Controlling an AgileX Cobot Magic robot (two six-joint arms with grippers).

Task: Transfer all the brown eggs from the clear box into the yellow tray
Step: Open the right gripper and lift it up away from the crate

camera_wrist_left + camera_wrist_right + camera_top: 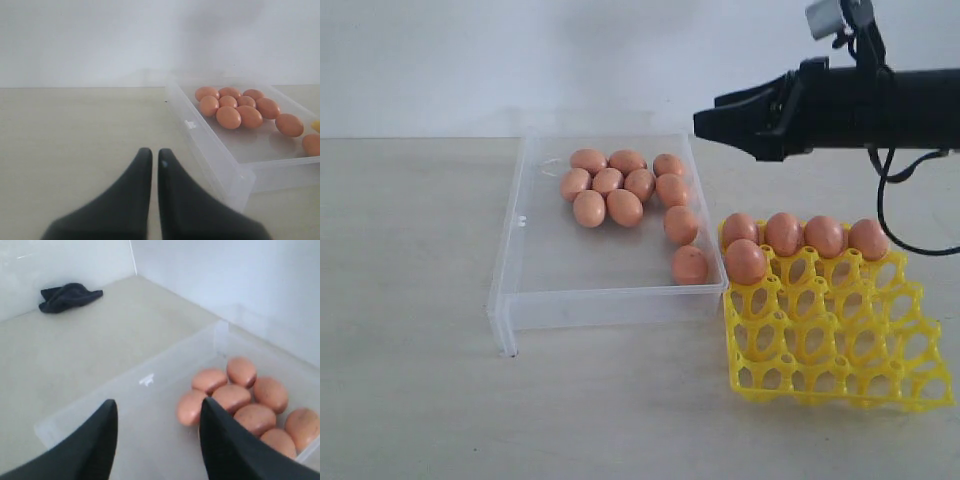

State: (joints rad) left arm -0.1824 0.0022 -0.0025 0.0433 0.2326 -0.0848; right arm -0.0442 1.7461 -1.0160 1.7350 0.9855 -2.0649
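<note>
Desk [410,380] carries everything. Clear box [510,262]: thin plastic, prob. light, may slide if bumped. Holds eleven brown eggs [624,207], most bunched at the far end, a few along the tray-side wall. Yellow tray [840,362] just beside box, five eggs in its far cells. Right end effector [716,118] spread, empty, over box's far corner. Left end effector [154,156] pressed together, empty, over bare desk. Eggs look smooth, likely slippery + fragile: take across the short waist, gentle squeeze. No brands/writing legible.
</note>
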